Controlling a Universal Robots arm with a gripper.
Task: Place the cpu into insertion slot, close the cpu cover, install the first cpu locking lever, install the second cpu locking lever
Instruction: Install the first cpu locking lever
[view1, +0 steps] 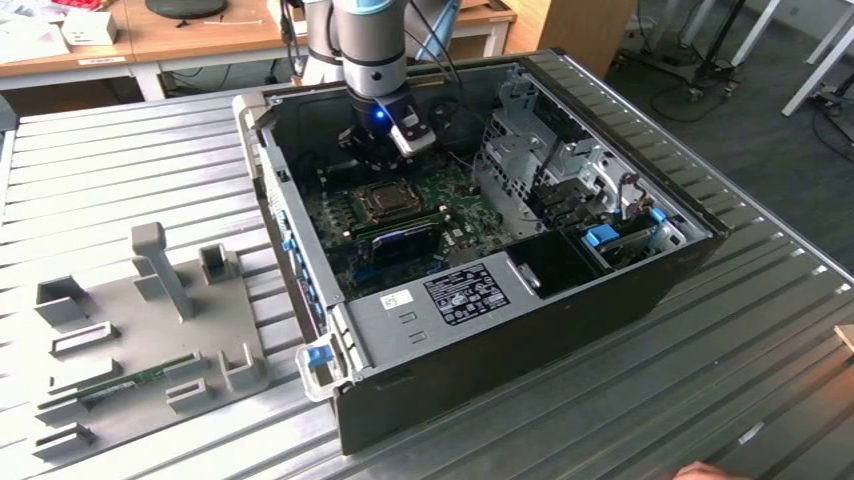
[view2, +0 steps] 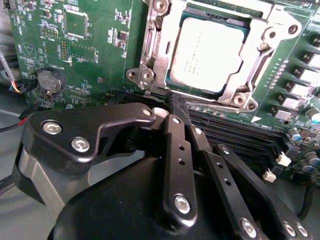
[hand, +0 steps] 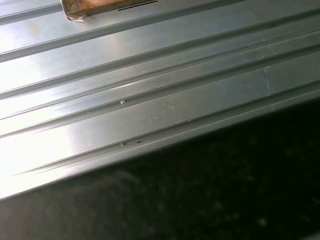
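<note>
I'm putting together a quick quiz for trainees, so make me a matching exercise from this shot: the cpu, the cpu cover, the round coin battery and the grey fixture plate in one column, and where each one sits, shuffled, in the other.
Things:
1. cpu
2. cpu cover
3. coin battery
4. grey fixture plate

Places:
A. on the ribbed table, outside the computer case
B. lying flat around the chip's edges
C. under the metal frame, silver top showing through its window
D. on the green board, off to one side of the chip

Pairs: 1-C; 2-B; 3-D; 4-A
</note>
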